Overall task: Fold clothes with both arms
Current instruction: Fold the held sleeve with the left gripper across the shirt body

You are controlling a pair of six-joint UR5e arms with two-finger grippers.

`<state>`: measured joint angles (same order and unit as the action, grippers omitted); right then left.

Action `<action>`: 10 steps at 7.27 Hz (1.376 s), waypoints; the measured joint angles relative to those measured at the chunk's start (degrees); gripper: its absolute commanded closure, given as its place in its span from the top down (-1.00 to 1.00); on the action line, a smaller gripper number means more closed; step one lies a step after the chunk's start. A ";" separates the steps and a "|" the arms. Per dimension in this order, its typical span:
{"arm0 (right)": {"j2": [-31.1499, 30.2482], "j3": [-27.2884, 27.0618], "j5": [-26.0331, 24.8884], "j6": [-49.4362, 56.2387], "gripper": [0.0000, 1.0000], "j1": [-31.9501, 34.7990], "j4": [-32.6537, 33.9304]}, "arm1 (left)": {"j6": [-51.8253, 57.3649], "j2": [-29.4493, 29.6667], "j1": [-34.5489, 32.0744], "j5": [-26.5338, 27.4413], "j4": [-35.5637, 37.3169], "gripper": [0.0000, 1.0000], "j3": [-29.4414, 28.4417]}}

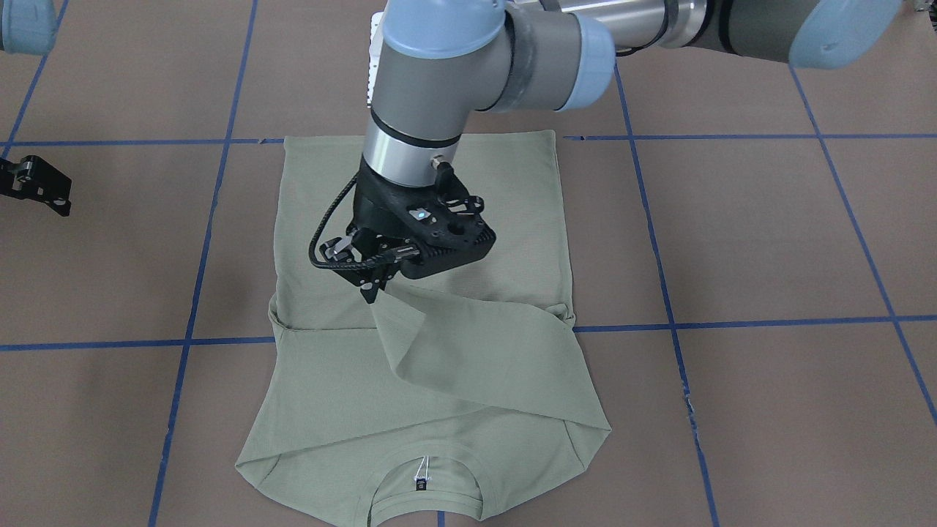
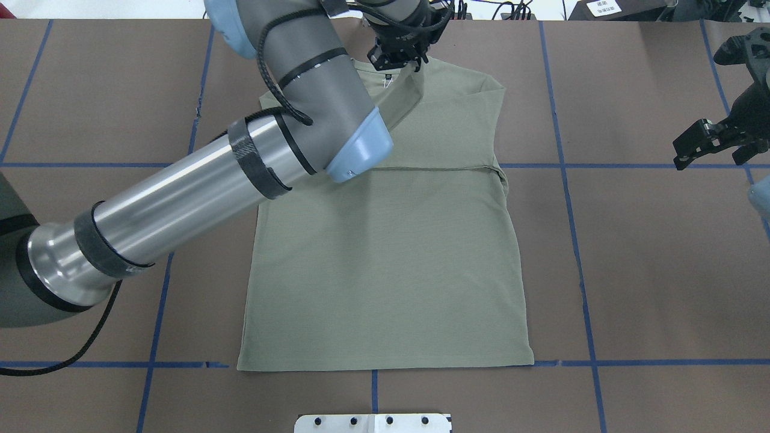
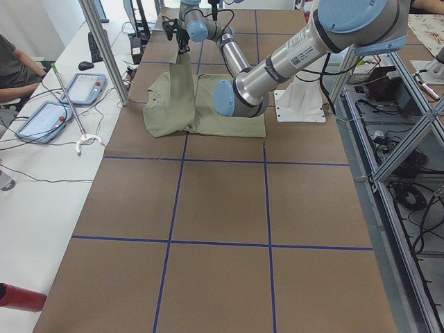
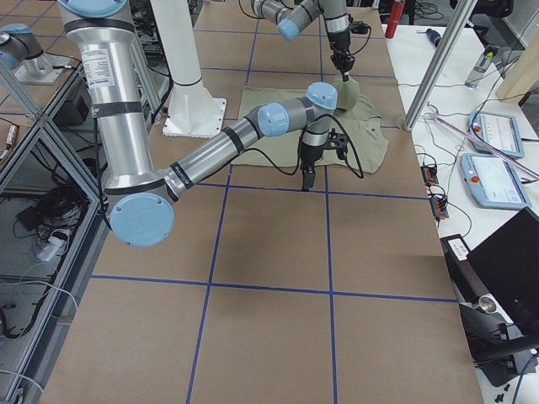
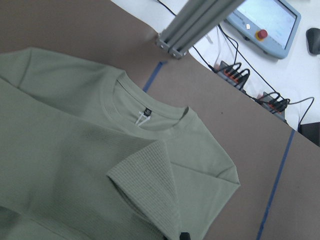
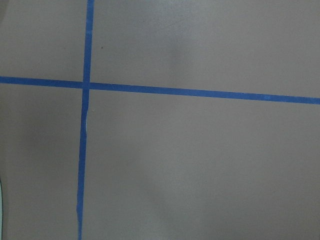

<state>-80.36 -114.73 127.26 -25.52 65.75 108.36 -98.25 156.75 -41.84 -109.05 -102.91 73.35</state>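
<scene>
The pale sage-green shirt (image 2: 391,270) lies flat on the brown table, its collar and black neck label (image 1: 420,484) on the side away from the robot. My left gripper (image 1: 370,293) is shut on a sleeve's ribbed cuff (image 5: 150,180) and holds it lifted over the shirt's upper body, the sleeve (image 1: 468,344) draped diagonally across. In the overhead view the left gripper (image 2: 416,60) is near the collar. My right gripper (image 2: 713,144) is open and empty, hanging above bare table well off the shirt's side; it also shows in the front-facing view (image 1: 40,187).
Blue tape lines (image 6: 200,92) grid the table. The white pedestal base (image 2: 373,423) sits at the robot's edge. Teach pendants (image 4: 488,130), cables and a metal post (image 5: 200,22) stand on the bench beyond the far table edge.
</scene>
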 measured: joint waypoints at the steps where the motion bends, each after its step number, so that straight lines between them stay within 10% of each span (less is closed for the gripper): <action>1: -0.18 0.05 -0.01 0.02 1.00 0.00 0.00 | -1.21 0.83 2.03 1.73 -2.18 -1.00 -2.56; 6: -0.23 0.95 -0.22 -0.08 1.00 -0.07 -0.07 | -3.33 3.15 9.21 9.05 -8.80 -1.00 -12.65; 7: -0.04 1.35 -0.24 -0.09 1.00 -0.08 -0.08 | -3.46 4.14 10.47 10.16 -8.92 0.45 -14.15; 8: 0.26 1.74 -0.24 -0.14 1.00 -0.09 -0.08 | -3.72 5.89 11.67 11.48 -9.46 0.99 -16.87; 10: 0.65 1.93 -0.08 -0.24 1.00 -0.17 -0.27 | -3.66 7.72 14.04 16.51 -13.84 0.99 -20.03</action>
<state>-79.71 -112.80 127.18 -25.76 65.59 108.10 -101.91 164.47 -27.80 -92.55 -116.75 53.32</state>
